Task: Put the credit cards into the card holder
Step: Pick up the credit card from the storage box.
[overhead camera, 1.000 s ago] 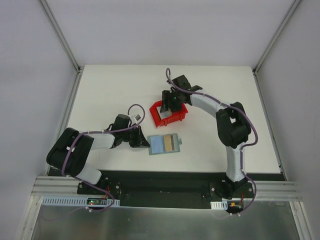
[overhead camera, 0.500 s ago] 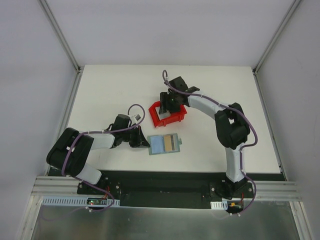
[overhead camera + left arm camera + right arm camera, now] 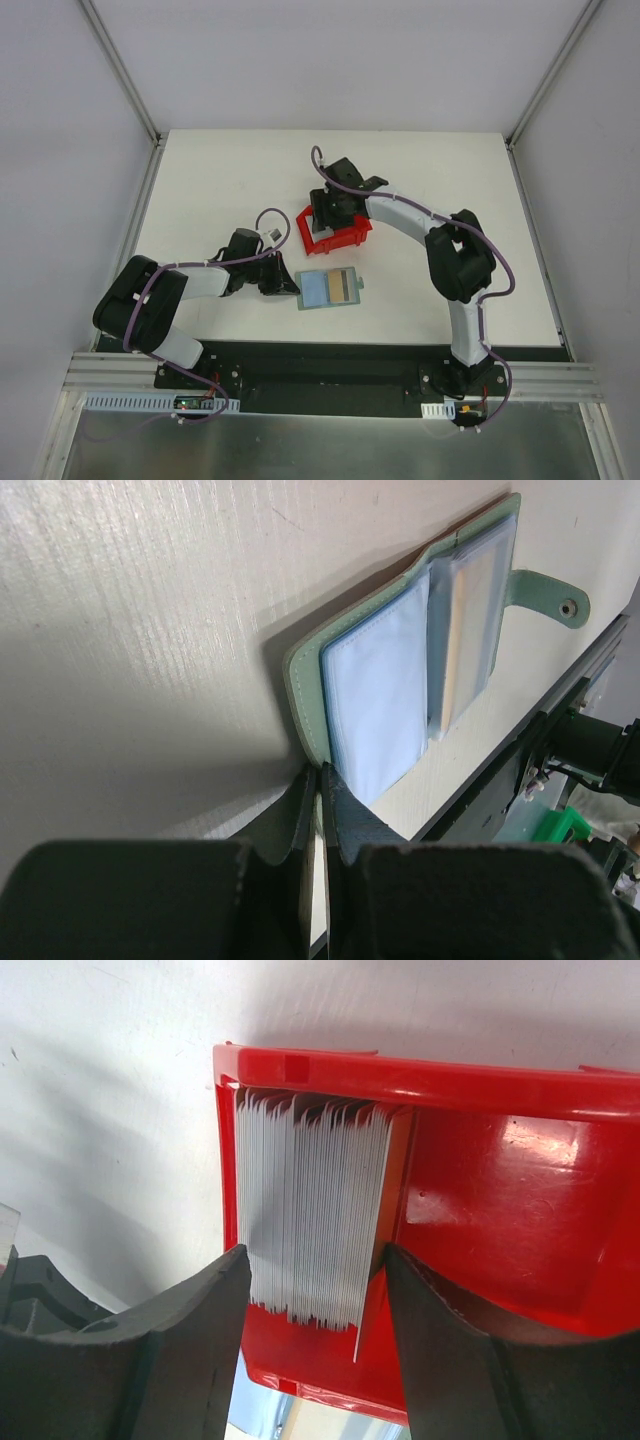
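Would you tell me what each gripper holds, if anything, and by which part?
The left gripper, shut at the wallet's cover edge, seemingly pinches it; the right gripper, open, straddles the cards.

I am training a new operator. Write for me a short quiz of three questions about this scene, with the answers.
1. True or false: the wallet lies open.
2. Where is the stack of cards? A: in the bin. B: in the wallet. C: on the bare table.
3. Fill in: the right fingers are open; the ___ fingers are shut.

Key
1. True.
2. A.
3. The left fingers.
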`<state>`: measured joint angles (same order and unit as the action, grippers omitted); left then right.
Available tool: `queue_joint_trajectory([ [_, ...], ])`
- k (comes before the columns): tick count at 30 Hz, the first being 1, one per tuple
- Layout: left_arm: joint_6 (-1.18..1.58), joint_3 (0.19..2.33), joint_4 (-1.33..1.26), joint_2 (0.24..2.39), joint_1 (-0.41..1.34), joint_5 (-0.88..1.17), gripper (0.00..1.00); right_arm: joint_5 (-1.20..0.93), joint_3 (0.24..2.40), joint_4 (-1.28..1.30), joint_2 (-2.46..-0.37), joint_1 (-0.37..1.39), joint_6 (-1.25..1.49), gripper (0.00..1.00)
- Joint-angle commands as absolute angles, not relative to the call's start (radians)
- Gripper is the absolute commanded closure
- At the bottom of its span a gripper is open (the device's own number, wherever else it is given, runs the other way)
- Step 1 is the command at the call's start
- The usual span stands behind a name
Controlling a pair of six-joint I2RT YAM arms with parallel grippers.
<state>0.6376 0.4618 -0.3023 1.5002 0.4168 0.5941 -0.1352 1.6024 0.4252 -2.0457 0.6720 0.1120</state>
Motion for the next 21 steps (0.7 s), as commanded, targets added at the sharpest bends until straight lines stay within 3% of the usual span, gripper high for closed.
queue_joint_trajectory([
  [1, 0.601, 0.442, -0.287, 1.514, 0.405, 0.563, 1.0, -0.109, 1.664, 0.457, -1.988, 0.689, 0.109, 0.41],
  [9, 0.601, 0.437, -0.29, 1.511, 0.405, 0.565, 1.0, -0.101, 1.687, 0.466, -1.99, 0.701, 0.112, 0.43],
  [21, 0.606, 0.434, -0.302, 1.525, 0.405, 0.572, 1.0, -0.037, 1.69, 0.489, -1.976, 0.703, 0.107, 0.73],
])
